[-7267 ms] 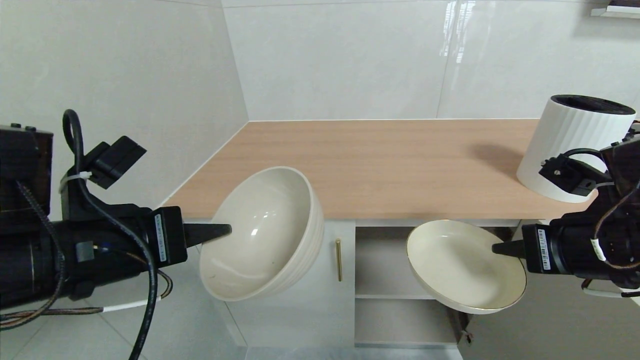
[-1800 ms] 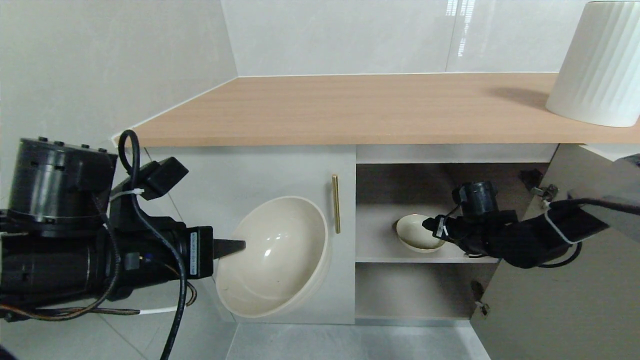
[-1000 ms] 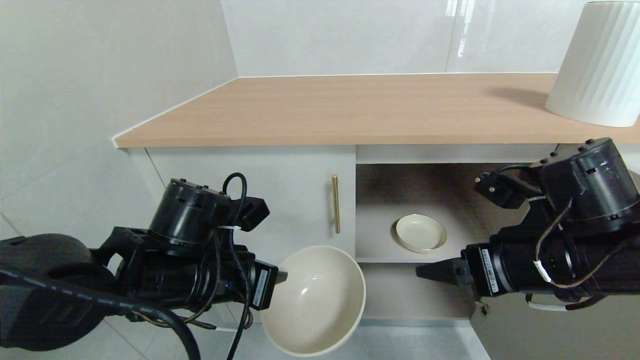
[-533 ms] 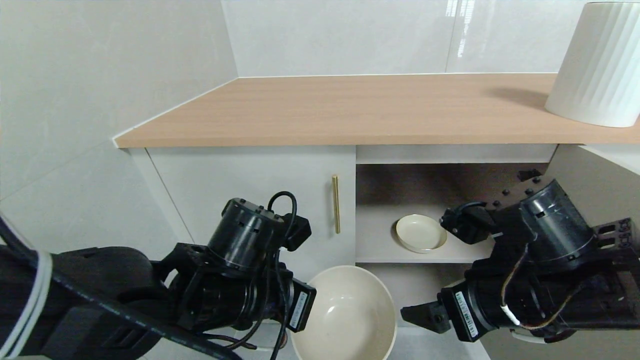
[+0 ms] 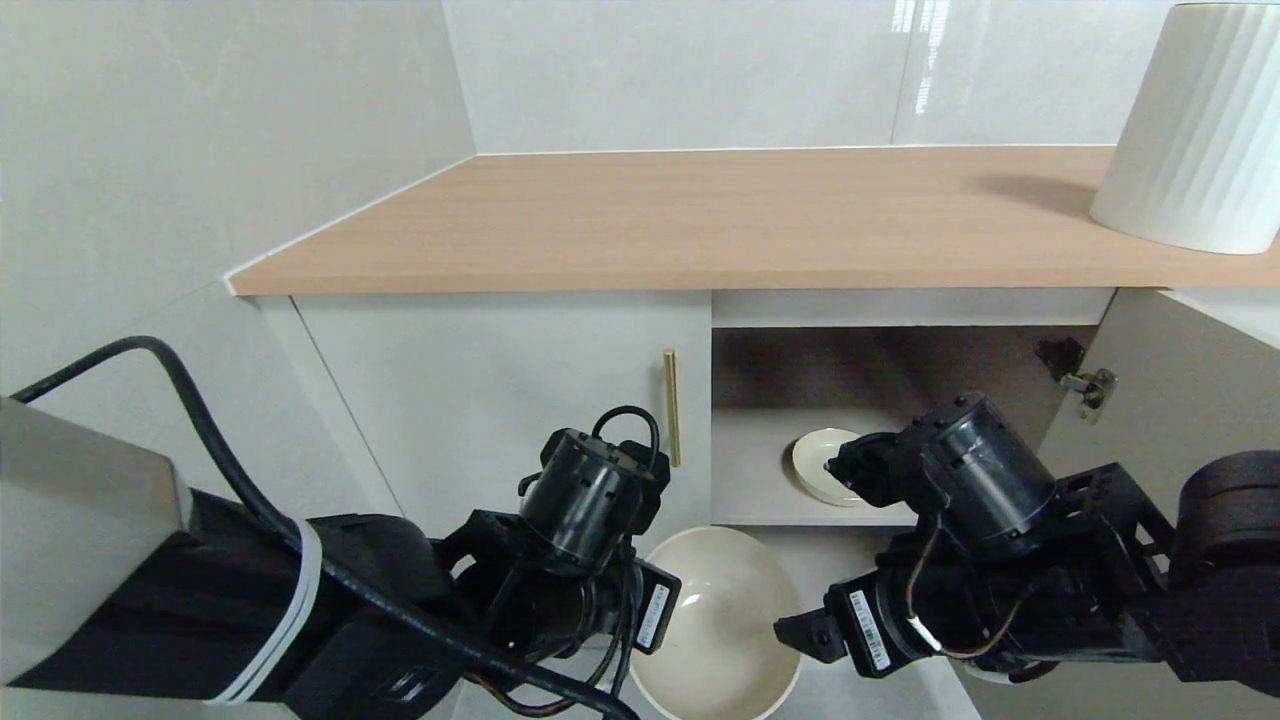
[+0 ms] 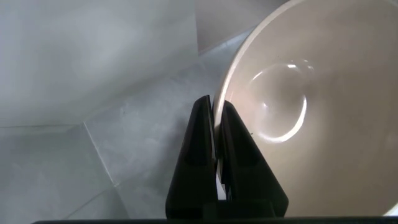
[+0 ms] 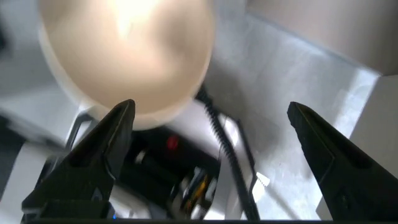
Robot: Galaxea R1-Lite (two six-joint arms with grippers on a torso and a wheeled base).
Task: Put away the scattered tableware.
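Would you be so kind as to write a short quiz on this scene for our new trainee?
1. True or false: the right gripper grips the plate.
2. What is the left gripper clamped on? A. a spoon B. the rim of the bowl C. nothing
3. Fill in: the plate lies on a ____ inside the open cabinet.
Key: 1 false, its jaws stand open and empty; 2 B; 3 shelf.
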